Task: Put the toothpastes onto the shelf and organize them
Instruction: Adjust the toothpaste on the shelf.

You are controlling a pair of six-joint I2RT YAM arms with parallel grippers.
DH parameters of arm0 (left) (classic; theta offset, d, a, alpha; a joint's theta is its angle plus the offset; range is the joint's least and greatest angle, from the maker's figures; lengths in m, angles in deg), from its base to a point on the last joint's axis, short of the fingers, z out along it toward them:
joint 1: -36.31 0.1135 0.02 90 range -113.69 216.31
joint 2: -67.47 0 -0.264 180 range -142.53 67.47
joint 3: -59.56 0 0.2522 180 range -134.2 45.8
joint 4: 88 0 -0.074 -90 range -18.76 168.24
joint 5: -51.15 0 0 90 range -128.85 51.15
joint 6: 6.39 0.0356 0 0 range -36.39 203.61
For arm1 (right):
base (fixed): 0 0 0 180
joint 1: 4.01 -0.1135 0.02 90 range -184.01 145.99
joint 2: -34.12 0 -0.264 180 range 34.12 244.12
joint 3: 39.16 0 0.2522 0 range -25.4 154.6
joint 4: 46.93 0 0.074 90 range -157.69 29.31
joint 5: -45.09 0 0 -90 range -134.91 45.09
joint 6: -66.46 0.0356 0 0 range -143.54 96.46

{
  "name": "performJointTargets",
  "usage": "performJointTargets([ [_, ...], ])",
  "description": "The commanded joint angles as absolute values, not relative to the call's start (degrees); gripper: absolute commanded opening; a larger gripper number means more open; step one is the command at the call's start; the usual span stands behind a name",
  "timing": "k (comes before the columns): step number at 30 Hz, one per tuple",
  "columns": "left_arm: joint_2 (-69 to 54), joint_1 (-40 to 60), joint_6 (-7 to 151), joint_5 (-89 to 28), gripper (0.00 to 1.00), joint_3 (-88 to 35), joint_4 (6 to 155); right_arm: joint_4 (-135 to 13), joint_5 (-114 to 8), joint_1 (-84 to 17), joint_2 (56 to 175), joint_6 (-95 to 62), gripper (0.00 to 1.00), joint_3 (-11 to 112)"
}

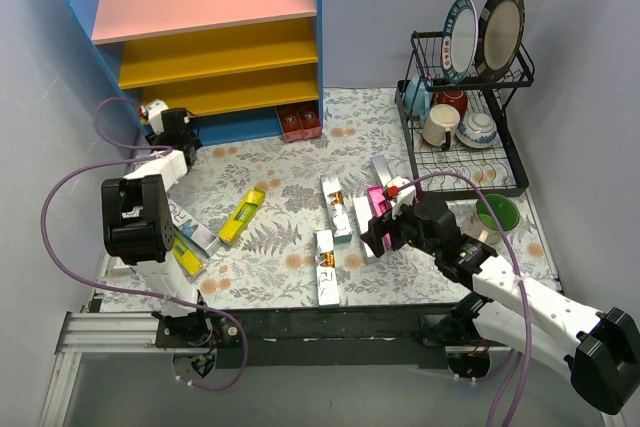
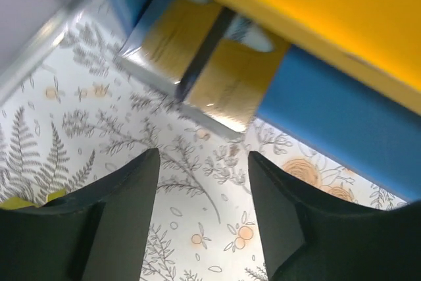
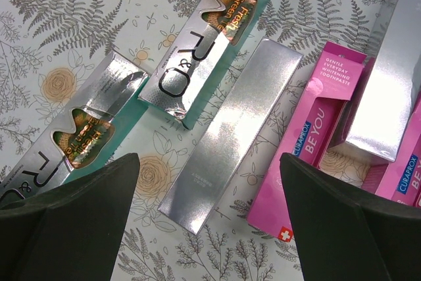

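Note:
The shelf [image 1: 205,52] stands at the back left, blue-sided with a pink top and yellow boards. My left gripper [image 1: 180,132] is low at its bottom left corner. Its jaws [image 2: 202,162] are open with only the tablecloth between them. Just beyond them two gold-and-silver toothpaste boxes lie under the lowest yellow board [image 2: 316,18]. Two dark red boxes [image 1: 300,122] stand in the shelf's bottom right. My right gripper [image 1: 378,227] hovers open over loose toothpastes on the table. A silver box [image 3: 230,129] lies between its fingers, a pink box [image 3: 309,143] to its right and teal-and-silver boxes [image 3: 191,64] to its left.
A yellow box [image 1: 242,215] lies mid-table, and another yellow box [image 1: 185,252] and a white box [image 1: 192,229] sit by the left arm. A black wire dish rack [image 1: 460,117] with plates and cups stands at the back right. A green bowl [image 1: 497,215] is in front of it.

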State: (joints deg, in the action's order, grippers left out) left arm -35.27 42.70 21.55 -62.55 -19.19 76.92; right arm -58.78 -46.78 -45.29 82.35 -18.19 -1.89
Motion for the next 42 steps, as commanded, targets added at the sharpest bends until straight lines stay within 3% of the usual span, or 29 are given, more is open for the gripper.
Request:
performJointTargets([
  [1, -33.9, 38.5, 35.6, -73.6, 0.61, -19.3, 84.4, -55.7, -47.5, -45.6, 81.7, -19.0, 0.96, -2.4],
  [4, -36.0, 37.2, 42.2, -75.8, 0.66, -19.8, 88.5, -55.6, -47.3, -45.6, 81.7, -19.0, 0.96, -2.5],
  [10, -39.7, 37.1, 48.4, -77.4, 0.65, -21.0, 92.0, -55.1, -47.6, -45.5, 82.3, -19.1, 0.96, -2.6],
  [35, -52.4, 33.4, 61.0, -84.2, 0.52, -25.3, 103.7, -53.8, -48.3, -45.6, 84.9, -19.2, 0.96, -3.3],
  [42, -54.9, 33.5, 60.9, -87.2, 0.44, -26.4, 104.3, -53.7, -48.2, -45.5, 85.1, -19.2, 0.96, -3.2],
])
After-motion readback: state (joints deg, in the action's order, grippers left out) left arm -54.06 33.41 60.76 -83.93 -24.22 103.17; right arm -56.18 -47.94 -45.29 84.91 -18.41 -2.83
